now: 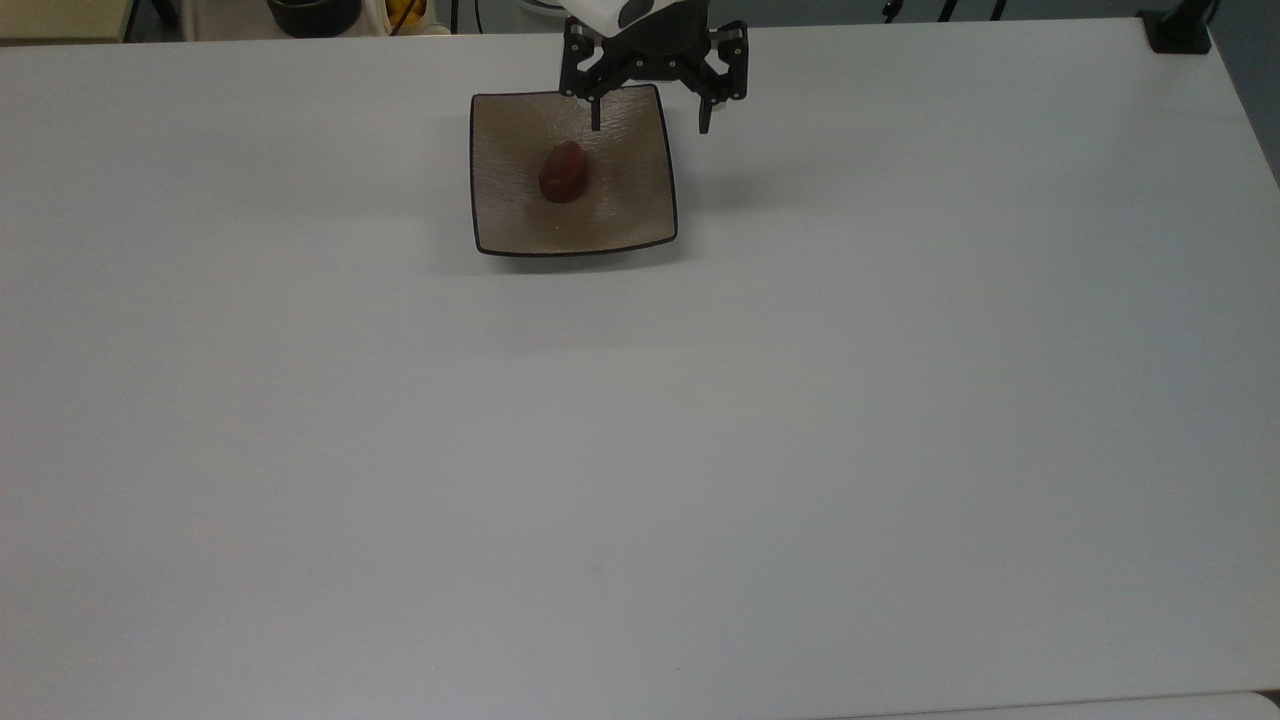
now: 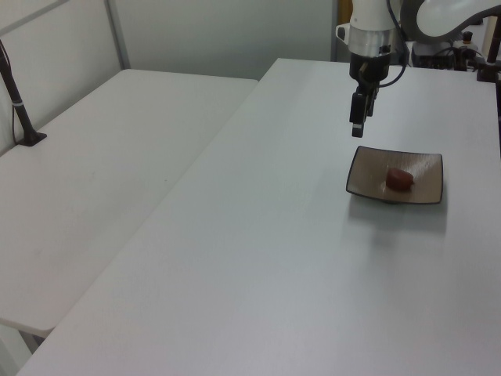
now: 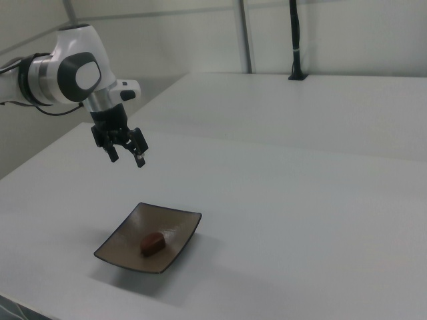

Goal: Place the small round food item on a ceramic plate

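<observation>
The arm reaches in from the top view's far edge, white links bending down to a black gripper [image 1: 651, 128] that hangs fingers-down, well above the tabletop [image 1: 700, 450]. In the right view the gripper [image 3: 127, 160] floats clear of everything, up and beyond the plate. The fingers are spread wide and hold nothing. In the top view one fingertip [image 1: 597, 124] sits over the plate's far right part, the other off past its right edge. In the left view the gripper [image 2: 356, 130] hangs in the air, appearing just above the plate's far left corner.

The small round food item [image 1: 563, 171] is lying on the ceramic plate [image 1: 510, 215], near the middle and a little toward the far side. It is a dark reddish-brown lump, slightly oblong. In the top view its long axis runs near to far, tipped slightly right at the far end. In the left view the lump [image 2: 399, 178] lies roughly across, and in the right view it [image 3: 151, 243] slants along the dish.

The plate is square, brownish-tan, dark-rimmed and gently dished, and sits flat on the tabletop. The left view shows the plate [image 2: 368, 180] holding just that one lump, as does the right view [image 3: 123, 243]. Gripper and food are apart, with no contact.
</observation>
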Action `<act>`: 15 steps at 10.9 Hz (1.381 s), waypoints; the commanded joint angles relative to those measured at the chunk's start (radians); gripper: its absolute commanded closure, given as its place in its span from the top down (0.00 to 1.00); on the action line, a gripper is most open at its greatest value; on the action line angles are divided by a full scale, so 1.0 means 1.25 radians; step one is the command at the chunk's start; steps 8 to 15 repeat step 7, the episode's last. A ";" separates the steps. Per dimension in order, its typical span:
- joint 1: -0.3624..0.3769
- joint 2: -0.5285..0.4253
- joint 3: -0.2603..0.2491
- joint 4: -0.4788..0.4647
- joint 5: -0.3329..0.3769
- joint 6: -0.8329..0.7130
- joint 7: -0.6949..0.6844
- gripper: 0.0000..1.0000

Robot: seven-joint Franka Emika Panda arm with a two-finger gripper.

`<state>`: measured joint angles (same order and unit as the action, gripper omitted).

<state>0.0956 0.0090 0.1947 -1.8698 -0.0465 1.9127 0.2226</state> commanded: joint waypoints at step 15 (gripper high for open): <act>0.036 -0.030 -0.091 -0.012 -0.003 0.000 -0.049 1.00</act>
